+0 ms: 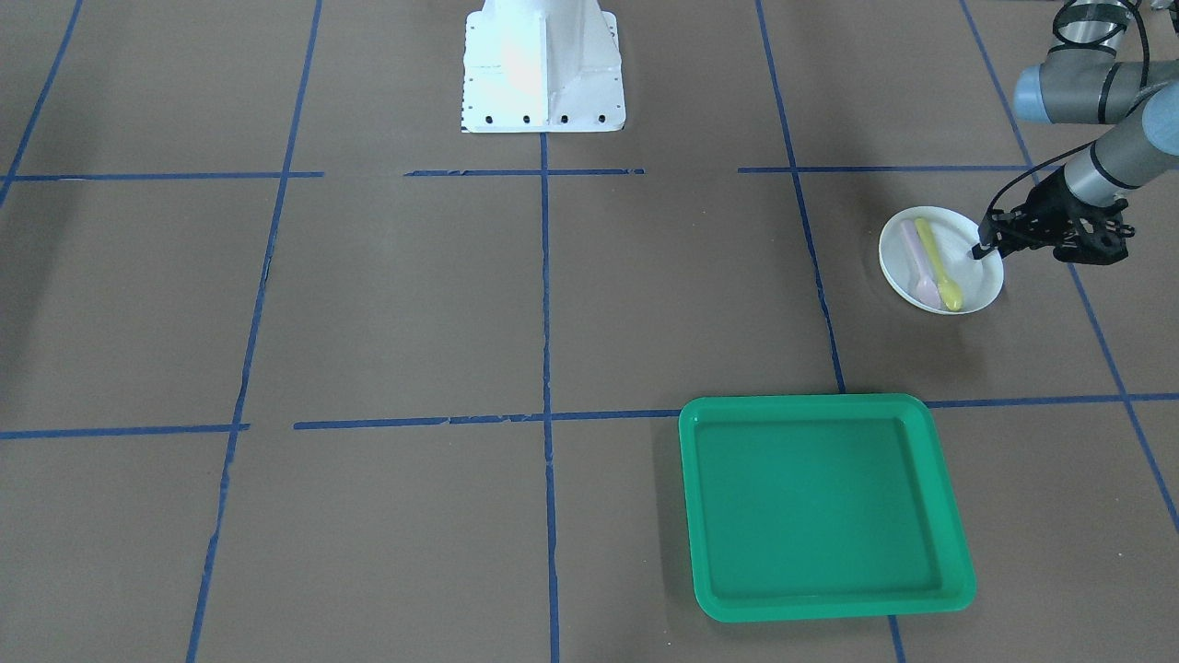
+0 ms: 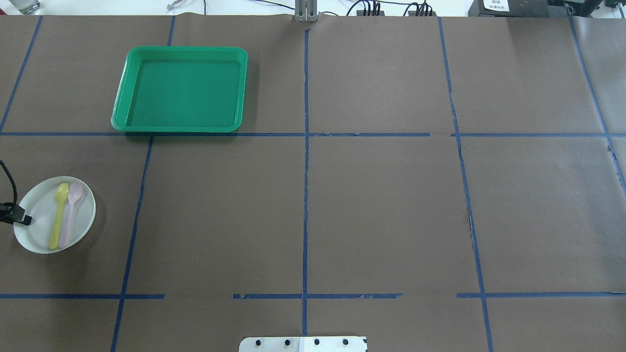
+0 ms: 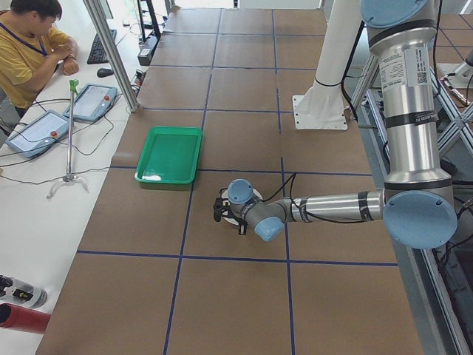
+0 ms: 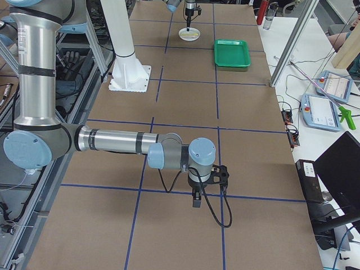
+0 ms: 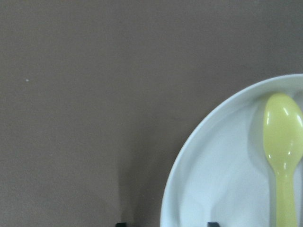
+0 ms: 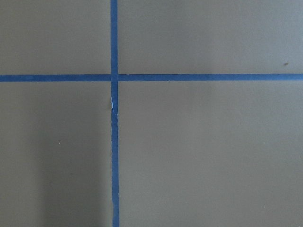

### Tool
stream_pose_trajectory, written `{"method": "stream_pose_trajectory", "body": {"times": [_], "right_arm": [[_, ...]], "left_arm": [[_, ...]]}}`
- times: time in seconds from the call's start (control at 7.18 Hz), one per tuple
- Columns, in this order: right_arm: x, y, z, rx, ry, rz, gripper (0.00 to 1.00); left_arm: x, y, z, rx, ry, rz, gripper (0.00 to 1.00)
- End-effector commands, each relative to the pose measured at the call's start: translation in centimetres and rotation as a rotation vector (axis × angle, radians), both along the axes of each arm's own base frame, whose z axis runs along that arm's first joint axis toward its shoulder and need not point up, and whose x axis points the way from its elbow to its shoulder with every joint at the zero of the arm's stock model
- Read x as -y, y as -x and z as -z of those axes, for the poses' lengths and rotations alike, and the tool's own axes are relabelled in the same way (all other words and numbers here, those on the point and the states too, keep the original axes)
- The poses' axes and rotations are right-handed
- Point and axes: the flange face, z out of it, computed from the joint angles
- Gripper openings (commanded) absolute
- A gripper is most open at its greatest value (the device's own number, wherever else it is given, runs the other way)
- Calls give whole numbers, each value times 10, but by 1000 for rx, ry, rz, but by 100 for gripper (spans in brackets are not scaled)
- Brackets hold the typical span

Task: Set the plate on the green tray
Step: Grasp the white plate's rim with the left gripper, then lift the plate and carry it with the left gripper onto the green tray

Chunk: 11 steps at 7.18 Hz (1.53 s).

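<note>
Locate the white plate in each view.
Front-facing: plate upper right.
Overhead: plate at left edge, lower half.
Exterior left: plate at centre, partly hidden.
Exterior right: plate top centre, far.
Left wrist: plate lower right.
Right wrist: not in it.
Landmark: green tray, in all four exterior views.

- You see brown table cover [image 6: 203, 151] filling the whole pic.
- Vert. blue tape strip [image 6: 114, 165] runs top to btm, left of ctr.
- Horiz. blue tape strip [image 6: 208, 77] crosses it in the upper third, edge to edge.
- Tiny dark speck [image 6: 285, 63] at upper right, just above the horiz. strip.
- Your lower-left area looks darker, shaded.
</note>
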Motion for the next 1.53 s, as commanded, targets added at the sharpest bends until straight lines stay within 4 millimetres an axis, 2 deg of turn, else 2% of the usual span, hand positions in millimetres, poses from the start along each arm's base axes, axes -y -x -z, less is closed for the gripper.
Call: {"method": "stream_pose_trajectory", "body": {"times": [0.0,0.14,0.28,0.42,0.56,0.7,0.84,0.97,1.11,1.25,1.39], "right_arm": [[0,0,0,-1,0,0,100],[0,0,0,0,0,0,100],[0,0,0,-1,0,0,100],[0,0,0,-1,0,0,100],[0,0,0,0,0,0,100],[0,0,0,0,0,0,100],[0,0,0,0,0,0,100],[0,0,0,-1,0,0,100],[0,0,0,-1,0,0,100],[1,0,1,-1,-1,0,100],[0,0,0,-1,0,0,100]], "left_arm": [[0,0,1,-5,-2,1,0],[3,2,29,-42,-36,8,0],[1,2,67,-104,-66,-4,0],[9,12,91,-183,33,38,0],[42,18,124,-226,80,139,0],[77,-3,164,-272,171,225,0],[132,-34,210,-316,305,321,0],[192,-79,255,-335,415,465,0],[203,-132,265,-295,492,534,0],[211,-141,263,-233,539,603,0],[227,-150,262,-212,587,710,0]]}}
